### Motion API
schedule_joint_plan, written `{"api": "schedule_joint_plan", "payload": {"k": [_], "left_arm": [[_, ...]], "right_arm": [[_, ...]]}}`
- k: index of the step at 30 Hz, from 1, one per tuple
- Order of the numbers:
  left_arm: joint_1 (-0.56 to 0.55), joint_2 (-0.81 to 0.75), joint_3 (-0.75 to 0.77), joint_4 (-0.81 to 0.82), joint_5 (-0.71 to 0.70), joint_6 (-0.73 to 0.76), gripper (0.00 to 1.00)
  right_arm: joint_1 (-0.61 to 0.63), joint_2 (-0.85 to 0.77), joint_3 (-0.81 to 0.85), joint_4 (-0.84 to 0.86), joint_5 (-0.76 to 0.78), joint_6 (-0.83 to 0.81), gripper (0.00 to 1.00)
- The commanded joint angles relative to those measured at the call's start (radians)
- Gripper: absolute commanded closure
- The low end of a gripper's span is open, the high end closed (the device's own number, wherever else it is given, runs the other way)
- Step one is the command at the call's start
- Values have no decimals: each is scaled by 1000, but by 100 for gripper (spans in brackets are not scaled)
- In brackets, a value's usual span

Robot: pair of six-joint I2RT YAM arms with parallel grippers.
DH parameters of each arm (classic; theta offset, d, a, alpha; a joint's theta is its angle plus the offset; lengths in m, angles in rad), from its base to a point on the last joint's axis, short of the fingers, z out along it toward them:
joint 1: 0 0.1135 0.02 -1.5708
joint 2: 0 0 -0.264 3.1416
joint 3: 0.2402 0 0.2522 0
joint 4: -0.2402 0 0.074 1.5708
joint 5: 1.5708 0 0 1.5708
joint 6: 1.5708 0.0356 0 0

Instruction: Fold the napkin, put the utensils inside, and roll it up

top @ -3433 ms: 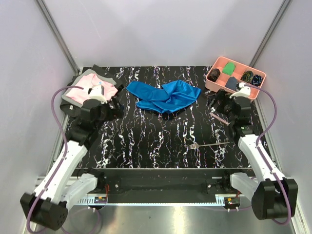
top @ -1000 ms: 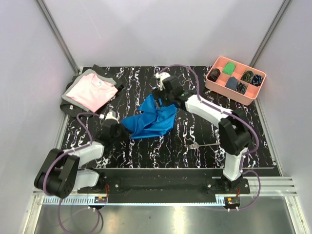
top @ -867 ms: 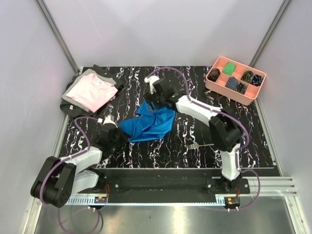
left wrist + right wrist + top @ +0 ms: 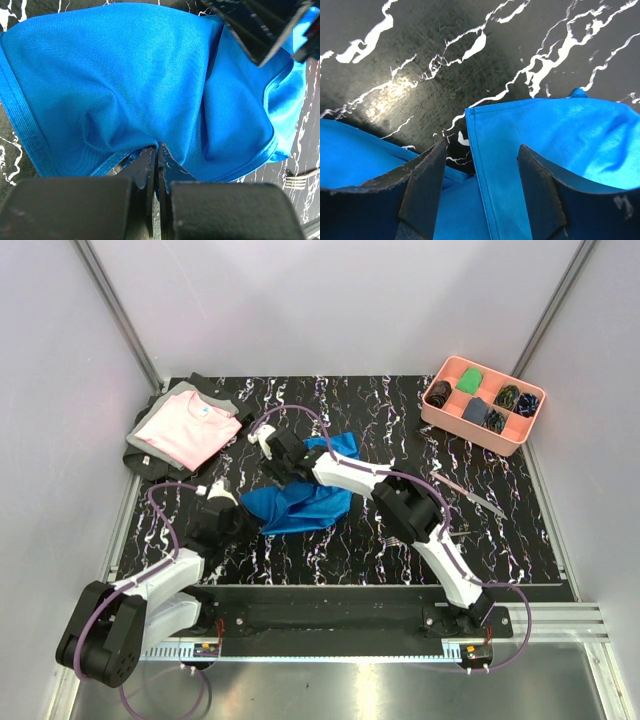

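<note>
Napkin [image 4: 300,508]: bunched on the black marbled table [image 4: 400,410], left of centre.
Left gripper [image 4: 157,150]: jaws pressed together on the napkin's near hem.
Right gripper [image 4: 481,150]: jaws apart, straddling a far corner hem, not clamped.
Fork [image 4: 300,177]: right of the napkin, apart.
</note>
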Motion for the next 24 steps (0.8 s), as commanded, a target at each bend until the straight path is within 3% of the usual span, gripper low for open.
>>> {"api": "schedule_joint_plan", "payload": {"k": [1,4,8,12,14,18,22,24], "left_arm": [[-5,8,6,7,-11,22,100],[-5,8,12,4,-8,28,100],[-5,12,26,-11,-5,40,100],[-5,20,40,-22,-5,51,100],[-5,29,47,-26,-8,60,100],[-5,55,92,-35,-25,81,100],[-6,106,150,-37,-23,104,98],[-8,126,188,-32,-8,133,75]], "right_arm": [[-2,36,54,16,1,-26,35],[-2,55,63,17,3,-26,39],[-3,75,76,17,13,-25,59],[-14,81,73,16,18,0,89],[-20,69,65,16,27,17,99],[-49,-15,1,17,58,82,100],[-133,-198,-120,19,98,168,100],[-170,-256,-204,17,134,198,100]]}}
